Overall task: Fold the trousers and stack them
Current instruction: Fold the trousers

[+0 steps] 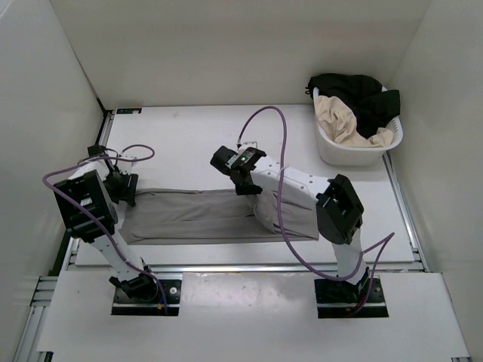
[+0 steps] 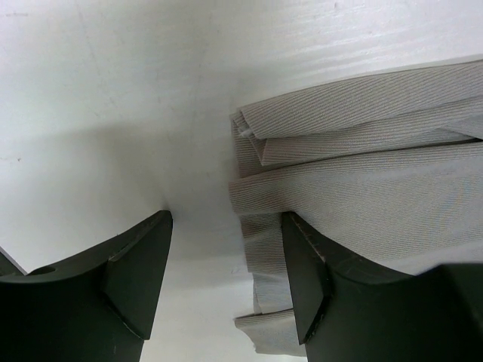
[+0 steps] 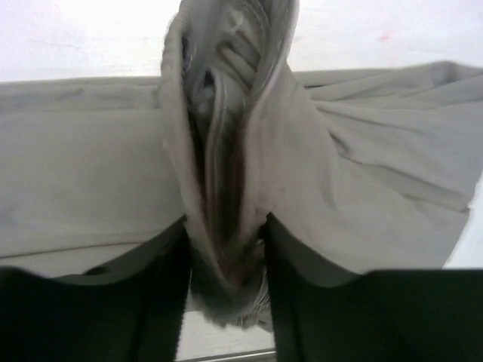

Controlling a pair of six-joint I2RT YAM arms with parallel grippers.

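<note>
The grey trousers [image 1: 196, 215] lie lengthwise across the near part of the white table [image 1: 189, 143], with their right end under my right arm. My left gripper [image 1: 124, 188] is down and open at the left end. In the left wrist view the layered leg ends [image 2: 362, 181] lie under the right finger, the left finger is over bare table, and the gripper [image 2: 226, 226] holds nothing. My right gripper [image 1: 245, 185] is above the middle of the trousers. In the right wrist view a thick upright fold of the trousers [image 3: 226, 151] is pinched between the fingers of that gripper [image 3: 226, 249].
A white laundry basket [image 1: 332, 151] stands at the back right of the table, holding a black garment [image 1: 355, 94] and a beige one [image 1: 343, 121]. White walls enclose the table on three sides. Purple cables loop over both arms.
</note>
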